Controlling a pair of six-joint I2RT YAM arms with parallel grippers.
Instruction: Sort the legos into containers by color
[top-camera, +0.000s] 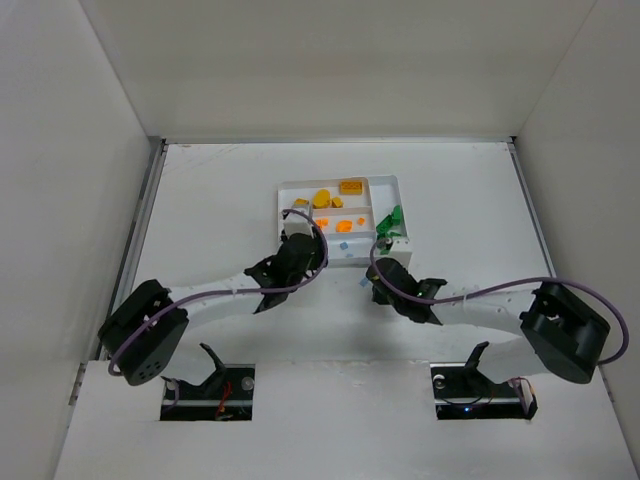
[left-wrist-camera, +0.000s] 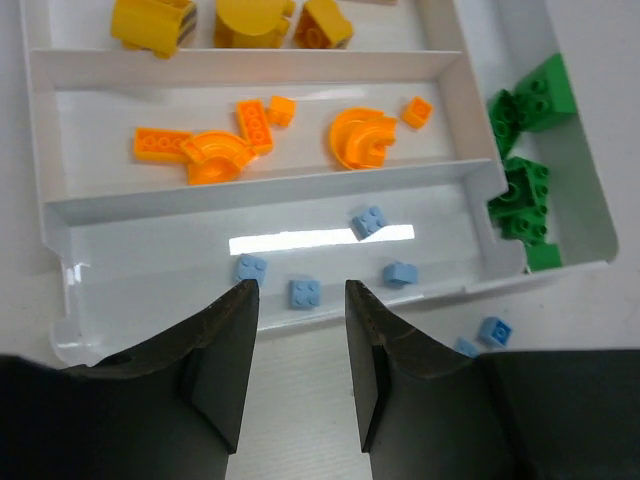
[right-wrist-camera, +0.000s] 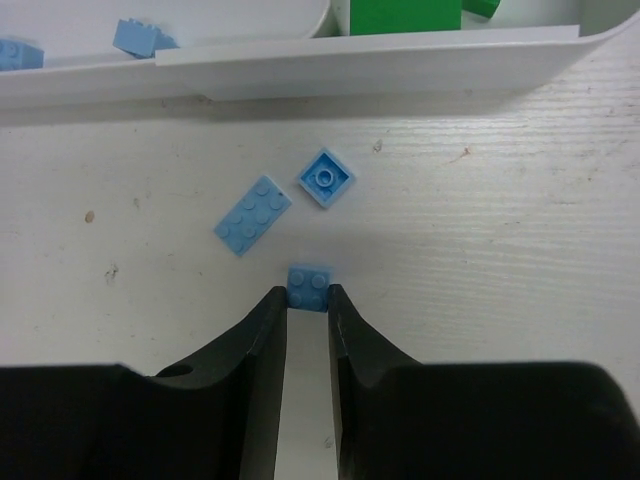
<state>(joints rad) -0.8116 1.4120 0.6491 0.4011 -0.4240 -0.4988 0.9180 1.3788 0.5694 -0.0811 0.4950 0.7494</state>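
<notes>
Blue lego (right-wrist-camera: 309, 284), judged light, hard and slick, is pinched by its flat sides in the right gripper (right-wrist-camera: 308, 303), on the table (right-wrist-camera: 500, 200) beside the tray (right-wrist-camera: 400, 55). The left gripper (left-wrist-camera: 300, 292) is seen part open, empty.

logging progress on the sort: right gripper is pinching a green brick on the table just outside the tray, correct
Not quite. The right gripper is pinching a small light-blue brick, not a green one, as the right wrist view shows. The rest holds: the brick is on the table just outside the tray. The green bricks lie in the tray's end section.
</notes>
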